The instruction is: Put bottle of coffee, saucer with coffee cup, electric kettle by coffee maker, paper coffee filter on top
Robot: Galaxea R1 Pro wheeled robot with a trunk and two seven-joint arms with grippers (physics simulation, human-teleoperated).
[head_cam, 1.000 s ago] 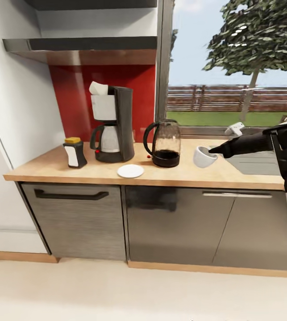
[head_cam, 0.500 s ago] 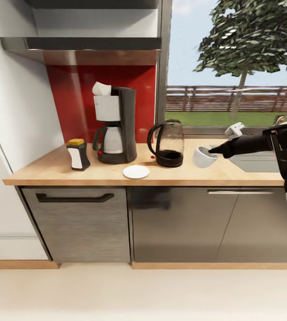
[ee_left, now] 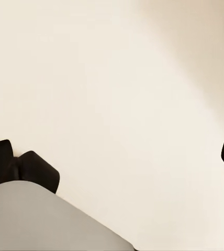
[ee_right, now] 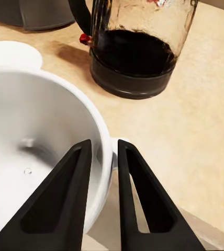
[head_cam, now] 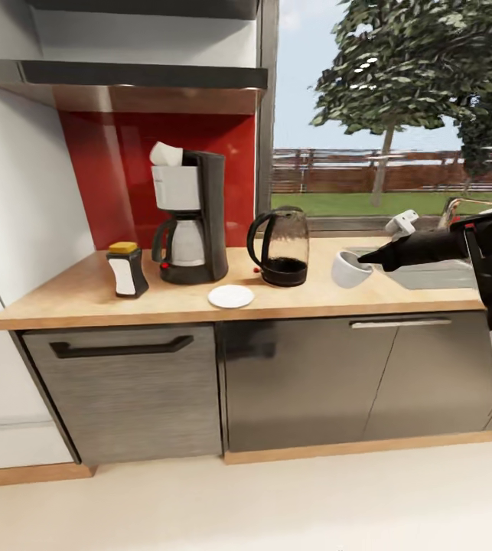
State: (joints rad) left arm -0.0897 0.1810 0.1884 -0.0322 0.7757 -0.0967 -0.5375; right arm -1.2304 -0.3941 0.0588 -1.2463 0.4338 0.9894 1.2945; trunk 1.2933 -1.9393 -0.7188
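On the light-wood countertop (head_cam: 77, 295) the black coffee maker (head_cam: 196, 218) stands against the red wall, with the white paper coffee filter (head_cam: 166, 154) on top. The bottle of coffee (head_cam: 127, 269) stands on its left. The white saucer (head_cam: 230, 296) lies in front, and the glass electric kettle (head_cam: 280, 249) (ee_right: 135, 52) stands on its right. My right gripper (head_cam: 368, 260) (ee_right: 104, 157) is shut on the rim of the white coffee cup (head_cam: 347, 269) (ee_right: 33, 172), held tilted above the counter, right of the kettle. My left gripper (ee_left: 114, 157) is open over the cream floor.
A sink (head_cam: 437, 274) with a faucet (head_cam: 460, 205) is set into the counter at the right, under my right arm. Grey cabinet fronts (head_cam: 299, 375) run below the worktop. A shelf (head_cam: 138, 76) hangs above the coffee maker, and a window is behind the kettle.
The whole view has shifted, so the camera has moved relative to the counter. My right gripper keeps the cup in the same hold.
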